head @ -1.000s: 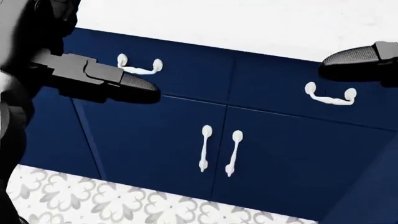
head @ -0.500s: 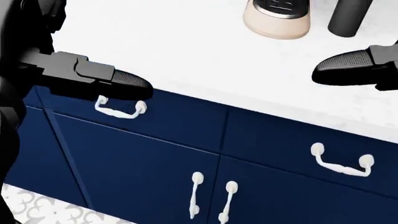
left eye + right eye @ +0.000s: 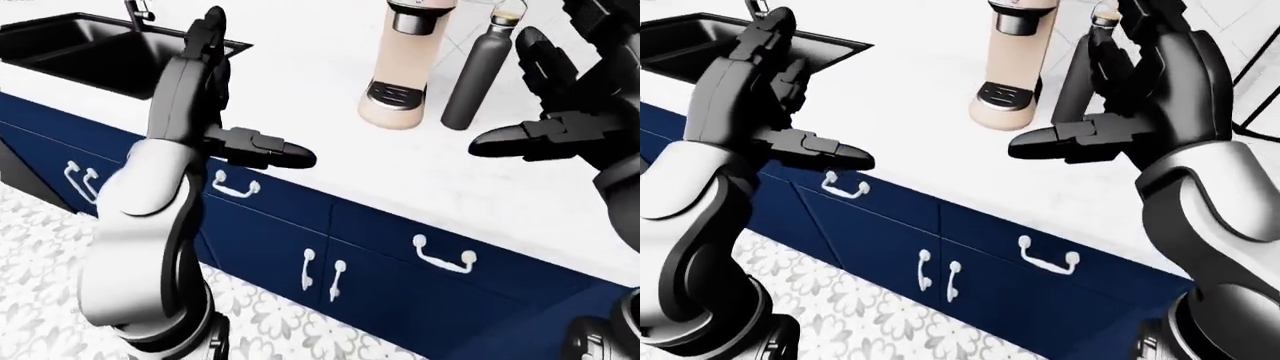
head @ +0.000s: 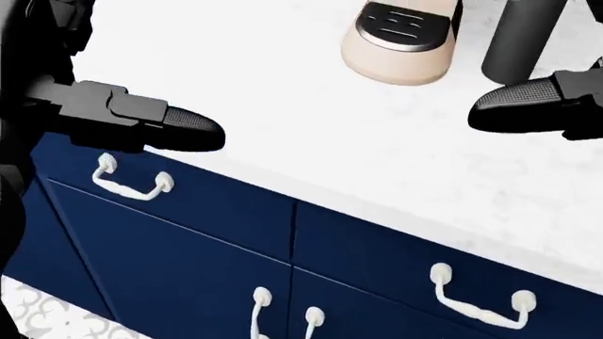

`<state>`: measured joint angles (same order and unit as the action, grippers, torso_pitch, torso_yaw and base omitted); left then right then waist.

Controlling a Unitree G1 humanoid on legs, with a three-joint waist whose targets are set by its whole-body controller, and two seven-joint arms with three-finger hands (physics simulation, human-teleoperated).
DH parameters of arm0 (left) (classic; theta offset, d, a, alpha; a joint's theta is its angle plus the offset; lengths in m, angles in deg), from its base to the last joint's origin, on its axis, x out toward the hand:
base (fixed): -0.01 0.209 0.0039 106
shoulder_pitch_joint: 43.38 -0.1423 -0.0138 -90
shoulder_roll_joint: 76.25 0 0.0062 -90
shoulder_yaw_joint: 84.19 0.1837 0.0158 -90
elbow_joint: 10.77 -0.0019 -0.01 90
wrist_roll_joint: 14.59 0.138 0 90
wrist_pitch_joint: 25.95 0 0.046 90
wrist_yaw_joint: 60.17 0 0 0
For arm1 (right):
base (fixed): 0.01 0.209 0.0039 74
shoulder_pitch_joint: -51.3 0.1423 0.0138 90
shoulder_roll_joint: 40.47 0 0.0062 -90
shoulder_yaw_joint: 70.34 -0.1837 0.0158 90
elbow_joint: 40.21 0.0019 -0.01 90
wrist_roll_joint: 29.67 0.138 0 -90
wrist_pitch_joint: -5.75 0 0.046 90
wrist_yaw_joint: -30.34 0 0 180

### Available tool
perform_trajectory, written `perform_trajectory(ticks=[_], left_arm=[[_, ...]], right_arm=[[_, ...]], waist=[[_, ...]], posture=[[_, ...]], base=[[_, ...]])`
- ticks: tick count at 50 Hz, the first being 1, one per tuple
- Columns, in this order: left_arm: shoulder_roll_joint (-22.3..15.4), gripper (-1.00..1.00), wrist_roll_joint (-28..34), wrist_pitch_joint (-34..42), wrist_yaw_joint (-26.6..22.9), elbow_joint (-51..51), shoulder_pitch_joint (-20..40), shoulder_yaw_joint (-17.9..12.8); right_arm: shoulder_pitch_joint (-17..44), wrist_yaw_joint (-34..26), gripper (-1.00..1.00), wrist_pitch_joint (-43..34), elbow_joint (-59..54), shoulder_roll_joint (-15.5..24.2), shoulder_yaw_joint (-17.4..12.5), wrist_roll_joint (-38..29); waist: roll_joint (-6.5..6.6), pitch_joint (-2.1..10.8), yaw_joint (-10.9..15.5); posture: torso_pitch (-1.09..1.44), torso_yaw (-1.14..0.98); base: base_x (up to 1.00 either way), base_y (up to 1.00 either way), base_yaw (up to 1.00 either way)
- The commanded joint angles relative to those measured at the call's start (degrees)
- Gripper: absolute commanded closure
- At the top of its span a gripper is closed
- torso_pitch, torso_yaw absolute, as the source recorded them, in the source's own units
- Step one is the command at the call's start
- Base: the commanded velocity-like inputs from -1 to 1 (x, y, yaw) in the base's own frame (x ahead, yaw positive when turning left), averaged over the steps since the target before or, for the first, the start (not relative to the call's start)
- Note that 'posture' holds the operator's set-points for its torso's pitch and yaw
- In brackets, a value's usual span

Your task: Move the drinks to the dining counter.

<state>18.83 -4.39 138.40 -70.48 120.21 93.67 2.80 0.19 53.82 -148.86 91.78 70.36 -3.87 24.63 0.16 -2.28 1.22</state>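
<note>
While upright, bottle (image 3: 478,72) just beyond right hand (image 3: 545,112).

Surface (image 3: 300,82): white, over navy cabinets.
On it: beige coffee machine (image 3: 405,67), dark grey bottle (image 3: 478,71) just beside.
Left end: black sink (image 3: 90,49).

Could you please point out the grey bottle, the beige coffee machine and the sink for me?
grey bottle (image 3: 477,75): left-eye view, middle of its body.
beige coffee machine (image 3: 403,64): left-eye view, its upright column.
sink (image 3: 75,54): left-eye view, inner wall of the black basin.
</note>
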Motion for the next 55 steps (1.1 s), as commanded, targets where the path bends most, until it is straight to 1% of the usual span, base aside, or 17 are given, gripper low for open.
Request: perform_trajectory(ticks=[1, 3, 4, 8, 9, 13, 16, 17, 23, 31, 34, 36, 38, 49, 52, 53, 55], left_arm=[[0.3, -1.0, -0.4, -2.0, -0.3, 0.8, 2.0, 0.7], [0.3, -1.0, -0.4, -1.9, -0.4, 0.8, 2.2, 0.7], [0.3, -1.0, -0.4, -1.8, -0.4, 0.9, 2.3, 0.7], [0.2, -1.0, -0.4, -1.4, -0.4, 1.2, 2.5, 0.7], [0.3, -1.0, -0.4, -1.5, -0.4, 1.1, 2.4, 0.7], [0.3, -1.0, -0.5, -2.0, -0.4, 1.0, 1.9, 0.6], [0.3, -1.0, -0.5, -1.9, -0.3, 1.1, 1.9, 0.5], [0.3, -1.0, -0.5, -2.1, -0.3, 1.0, 1.8, 0.5], [0.8, -1.0, -0.7, -3.7, -0.1, 0.1, 0.9, 0.4], [0.6, -1.0, -1.0, -3.7, 0.0, 0.4, 0.5, 0.2], [0.5, -1.0, -1.1, -3.8, 0.1, 0.4, 0.4, 0.1], [0.4, -1.0, -1.2, -3.6, 0.1, 0.4, 0.6, 0.0], [0.3, -1.0, -1.3, -3.7, 0.1, 0.3, 0.6, -0.2], [0.2, -1.0, -1.4, -3.2, 0.3, 0.6, 0.8, 0.1], [0.1, -1.0, -1.5, -3.0, 0.3, 0.8, 0.7, 0.1], [0.1, -1.0, -1.5, -3.0, 0.3, 0.8, 0.7, 0.0], [0.1, -1.0, -1.5, -3.3, 0.3, 0.7, 0.6, -0.1]], right_arm=[[0.7, 1.6, -1.0, 2.1, 0.4, 1.3, -2.1, 0.7], [0.6, 1.9, -1.0, 2.7, 0.2, 1.8, -1.8, 1.3], [0.5, 2.1, -1.0, 2.8, 0.2, 1.9, -1.8, 1.8], [0.4, 2.7, -1.0, 3.5, 0.2, 3.1, -0.9, 1.0], [0.3, 2.1, -1.0, 3.8, 0.2, 3.3, -0.6, 0.4], [0.3, 1.6, -1.0, 3.4, 0.2, 2.9, -0.5, -0.3], [0.3, 1.1, -1.0, 3.3, 0.3, 2.7, -0.3, -1.1], [0.3, 1.0, -1.0, 3.1, 0.3, 2.5, -0.4, -1.1], [0.1, -0.3, -1.0, 3.4, 0.3, 1.7, 0.2, -2.9], [0.5, -1.3, -1.0, 2.7, 0.8, 0.5, 0.3, -4.6], [0.5, -2.2, -1.0, 2.6, 0.9, 0.2, 0.9, -6.1], [0.8, -2.3, -1.0, 2.1, 1.0, 0.1, 0.8, -6.4], [1.0, -2.5, -1.0, 1.9, 0.9, -0.2, 0.9, -6.8], [1.5, -3.6, -1.0, 1.1, 1.2, -0.7, 0.8, -8.2], [1.9, -3.8, -1.0, 0.8, 1.3, -0.8, 0.9, -8.8], [2.0, -3.9, -1.0, 0.8, 1.3, -0.9, 0.9, -8.9], [1.9, -4.1, -1.0, 0.9, 1.4, -1.1, 1.2, -9.4]], waist=[[-0.99, 0.78, -1.4], [-4.73, -0.69, -0.1], [-8.26, 0.36, -0.4], [-4.94, 0.97, -0.7], [-2.74, -0.35, -1.4], [-1.42, -2.16, -1.1], [1.22, -0.52, -1.8], [1.07, 0.66, -1.9], [2.33, 1.18, -0.5], [-0.24, 0.74, 0.3], [-7.9, -0.46, 1.0], [-5.82, -1.62, 0.8], [-4.9, 0.4, 0.4], [-0.85, -0.06, -0.8], [2.96, 0.76, -1.1], [1.79, 0.11, -0.7], [2.12, -0.7, -0.9]], posture=[[0.0, 0.0], [0.0, 0.0], [0.0, 0.0], [0.0, 0.0], [0.0, 0.0], [0.0, 0.0], [0.0, 0.0], [0.0, 0.0], [0.0, 0.0], [0.0, 0.0], [0.0, 0.0], [0.0, 0.0], [0.0, 0.0], [0.0, 0.0], [0.0, 0.0], [0.0, 0.0], [0.0, 0.0]], base=[[0.0, 0.0, -1.0], [0.0, 0.0, -1.0], [0.0, 0.0, -1.0], [0.0, -0.09, -0.75], [0.0, 0.0, 0.0], [0.0, 0.0, 0.0], [0.0, -0.01, 0.0], [0.0, -0.11, 0.0], [0.03, -0.62, 0.0], [0.04, -0.62, 0.0], [0.0, 0.0, 0.0], [0.0, 0.0, 0.0], [0.09, 0.0, 0.0], [0.15, 0.0, 0.0], [0.23, 0.0, 0.0], [0.3, 0.0, 0.0], [0.32, 0.0, 0.0]])
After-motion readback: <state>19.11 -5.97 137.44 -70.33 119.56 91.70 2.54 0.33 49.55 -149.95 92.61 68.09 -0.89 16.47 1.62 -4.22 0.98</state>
